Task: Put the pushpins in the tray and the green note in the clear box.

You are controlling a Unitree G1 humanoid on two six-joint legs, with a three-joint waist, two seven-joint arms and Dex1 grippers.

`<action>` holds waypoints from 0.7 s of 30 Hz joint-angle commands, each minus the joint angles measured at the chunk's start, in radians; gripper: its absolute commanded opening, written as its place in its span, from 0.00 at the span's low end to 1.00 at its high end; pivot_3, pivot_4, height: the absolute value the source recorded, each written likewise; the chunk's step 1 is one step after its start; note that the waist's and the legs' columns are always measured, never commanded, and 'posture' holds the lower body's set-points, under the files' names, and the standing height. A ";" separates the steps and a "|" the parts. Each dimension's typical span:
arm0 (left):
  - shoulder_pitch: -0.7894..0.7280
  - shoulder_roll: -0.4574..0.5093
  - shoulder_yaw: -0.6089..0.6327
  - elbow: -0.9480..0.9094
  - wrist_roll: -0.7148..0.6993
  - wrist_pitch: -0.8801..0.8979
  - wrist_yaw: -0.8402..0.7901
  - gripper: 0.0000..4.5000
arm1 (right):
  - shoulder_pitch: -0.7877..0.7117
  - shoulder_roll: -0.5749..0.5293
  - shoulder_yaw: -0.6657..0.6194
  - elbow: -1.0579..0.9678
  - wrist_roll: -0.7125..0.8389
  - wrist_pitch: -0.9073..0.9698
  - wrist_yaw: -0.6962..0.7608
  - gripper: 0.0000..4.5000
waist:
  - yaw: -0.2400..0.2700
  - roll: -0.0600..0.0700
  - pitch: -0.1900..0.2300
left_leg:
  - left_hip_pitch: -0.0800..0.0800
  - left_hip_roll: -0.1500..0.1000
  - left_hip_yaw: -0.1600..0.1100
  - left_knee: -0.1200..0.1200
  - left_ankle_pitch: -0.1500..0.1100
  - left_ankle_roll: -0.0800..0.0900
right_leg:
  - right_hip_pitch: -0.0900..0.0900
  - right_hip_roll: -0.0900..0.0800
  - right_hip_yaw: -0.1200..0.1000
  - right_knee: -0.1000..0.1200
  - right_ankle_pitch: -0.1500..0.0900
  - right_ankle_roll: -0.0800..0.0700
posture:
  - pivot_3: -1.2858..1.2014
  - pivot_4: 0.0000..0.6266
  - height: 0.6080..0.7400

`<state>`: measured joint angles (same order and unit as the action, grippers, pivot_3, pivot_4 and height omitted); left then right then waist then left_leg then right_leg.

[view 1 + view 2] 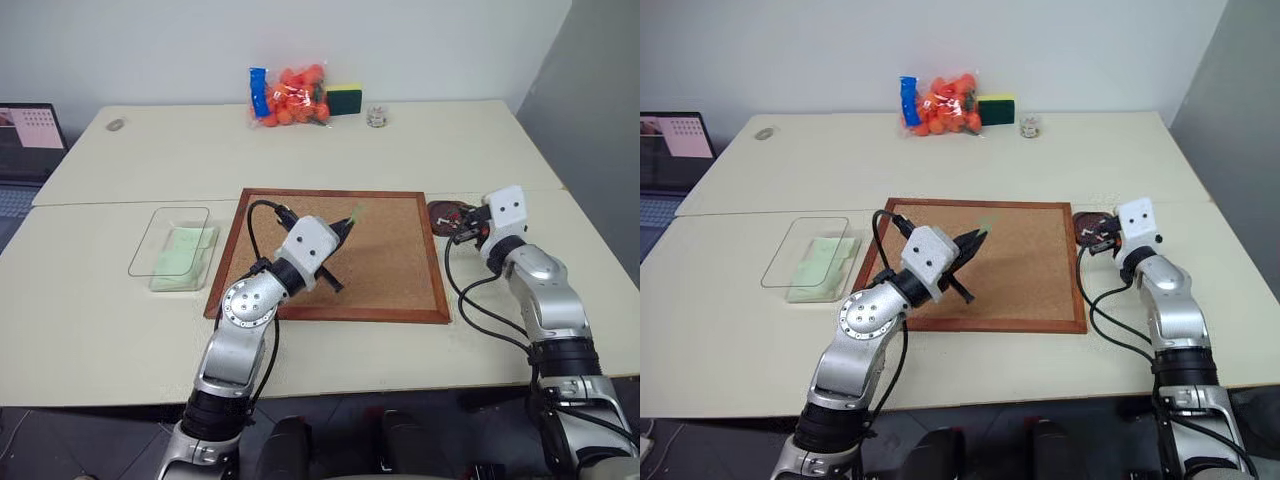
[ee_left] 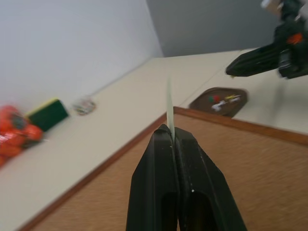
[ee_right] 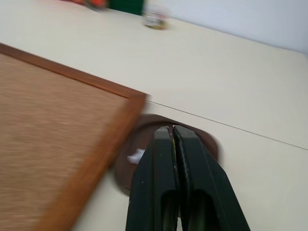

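The green note point(image 2: 169, 103) stands edge-on, pinched between the closed fingers of the left gripper point(image 1: 345, 229), which holds it above the corkboard point(image 1: 400, 260). The clear box point(image 1: 172, 245) sits on the table just off the board's left edge, pale-green slips already inside. Pushpins point(image 2: 222, 101) lie in the tray point(image 2: 240, 96) beside the board's right corner, where the right gripper point(image 3: 173, 129) hovers, fingers pressed together on a small pushpin.

Head stereo overhead; wrist cams close on corkboard point(image 1: 390, 255).

Rough cork board point(image 1: 390, 250) in glossy wood frame; clear box point(image 1: 170, 240) seemingly smooth plastic
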<state>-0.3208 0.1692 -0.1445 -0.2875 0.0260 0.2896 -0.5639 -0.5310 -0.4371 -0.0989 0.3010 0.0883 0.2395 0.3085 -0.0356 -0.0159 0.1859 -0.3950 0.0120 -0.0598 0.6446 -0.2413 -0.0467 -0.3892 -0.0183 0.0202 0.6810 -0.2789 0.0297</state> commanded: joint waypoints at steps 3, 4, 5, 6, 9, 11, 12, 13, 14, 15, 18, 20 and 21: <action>-0.046 -0.015 0.006 -0.036 -0.158 0.146 -0.043 0.01 | -0.109 0.007 -0.007 0.156 -0.029 -0.079 -0.028 0.00 | 0.000 0.000 0.000 | 0.001 0.000 0.001 0.000 0.000 0.000 | 0.000 0.000 0.001 0.000 0.000 0.000 | 0.52 0.24 1.00; -0.049 -0.015 0.006 -0.033 -0.167 0.156 -0.040 0.01 | -0.122 0.009 -0.006 0.177 -0.029 -0.087 -0.025 0.00 | 0.000 0.000 0.000 | 0.000 0.000 0.001 0.000 0.000 0.000 | 0.000 0.000 0.001 0.000 0.000 0.000 | 0.52 0.24 1.00; -0.049 -0.013 0.004 -0.028 -0.171 0.156 -0.037 0.01 | -0.136 0.013 -0.004 0.196 -0.028 -0.092 -0.019 0.00 | 0.001 0.000 0.000 | 0.000 0.000 0.002 0.001 0.000 0.000 | 0.000 0.000 0.002 0.000 0.000 0.000 | 0.52 0.24 1.00; -0.048 -0.010 0.001 -0.024 -0.173 0.154 -0.035 0.01 | -0.159 0.020 0.000 0.221 -0.025 -0.095 -0.009 0.00 | 0.001 0.000 0.000 | 0.000 -0.001 0.002 0.001 0.000 0.000 | 0.000 0.000 0.002 0.000 0.000 0.000 | 0.52 0.24 1.00; -0.048 -0.005 -0.004 -0.022 -0.177 0.156 -0.027 0.01 | -0.218 0.035 -0.004 0.296 -0.016 -0.096 0.004 0.00 | 0.001 0.000 0.000 | 0.000 -0.001 0.003 0.000 0.000 0.000 | 0.000 0.000 0.003 0.000 0.000 0.000 | 0.52 0.24 1.00; -0.047 -0.003 -0.007 -0.025 -0.180 0.158 -0.023 0.01 | -0.247 0.038 -0.012 0.343 -0.012 -0.100 0.010 0.00 | 0.002 0.000 0.000 | 0.000 0.000 0.003 0.000 0.000 0.000 | 0.000 0.000 0.003 -0.001 0.000 0.000 | 0.52 0.24 1.00; -0.046 -0.001 -0.007 -0.027 -0.181 0.159 -0.020 0.01 | -0.261 0.040 -0.018 0.367 -0.007 -0.095 0.013 0.00 | 0.003 0.000 0.000 | 0.000 -0.001 0.003 0.000 0.000 0.000 | 0.000 0.000 0.003 -0.001 0.000 0.000 | 0.52 0.24 1.00; -0.045 0.000 -0.008 -0.029 -0.182 0.160 -0.017 0.01 | -0.274 0.041 -0.023 0.389 -0.003 -0.090 0.015 0.00 | 0.004 0.000 0.000 | 0.000 -0.001 0.003 0.000 0.000 0.000 | 0.000 -0.001 0.003 -0.001 0.000 0.000 | 0.52 0.24 1.00; -0.043 0.003 -0.009 -0.031 -0.180 0.161 -0.014 0.00 | -0.284 0.043 -0.028 0.409 0.002 -0.085 0.016 0.05 | 0.004 0.000 0.000 | 0.000 -0.001 0.003 0.000 0.000 0.000 | 0.000 -0.001 0.003 -0.001 0.000 0.000 | 0.52 0.24 1.00; -0.041 0.006 -0.010 -0.033 -0.180 0.161 -0.012 0.00 | -0.291 0.044 -0.031 0.423 0.005 -0.084 0.017 0.10 | 0.004 0.000 0.000 | 0.000 -0.001 0.003 0.000 0.000 0.000 | 0.000 -0.001 0.003 -0.001 0.000 0.000 | 0.52 0.24 1.00; -0.038 0.013 -0.012 -0.035 -0.182 0.161 -0.005 0.00 | -0.306 0.041 -0.033 0.452 0.008 -0.092 0.019 0.24 | 0.004 0.000 0.000 | 0.000 -0.001 0.003 0.000 0.000 0.000 | 0.000 -0.001 0.003 -0.001 0.000 0.000 | 0.52 0.24 1.00; -0.037 0.015 -0.013 -0.035 -0.184 0.161 -0.002 0.00 | -0.311 0.040 -0.033 0.460 0.009 -0.095 0.020 0.34 | 0.004 0.000 0.000 | 0.000 -0.001 0.003 0.000 0.000 0.000 | 0.000 -0.001 0.003 -0.001 0.000 0.000 | 0.52 0.24 1.00; -0.036 0.016 -0.013 -0.036 -0.185 0.161 -0.001 0.00 | -0.312 0.040 -0.033 0.461 0.010 -0.096 0.020 0.40 | 0.004 0.000 0.000 | 0.000 -0.001 0.003 0.000 0.000 0.000 | 0.000 -0.001 0.003 -0.001 0.000 0.000 | 0.52 0.24 1.00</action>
<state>-0.3560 0.1843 -0.1507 -0.2829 -0.1395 0.4543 -0.5750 -0.8065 -0.3888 -0.1080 0.7728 0.0839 0.1627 0.3260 -0.0317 -0.0159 0.1859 -0.3954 0.0110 -0.0568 0.6448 -0.2414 -0.0466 -0.3893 -0.0195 0.0231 0.6802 -0.2788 0.0295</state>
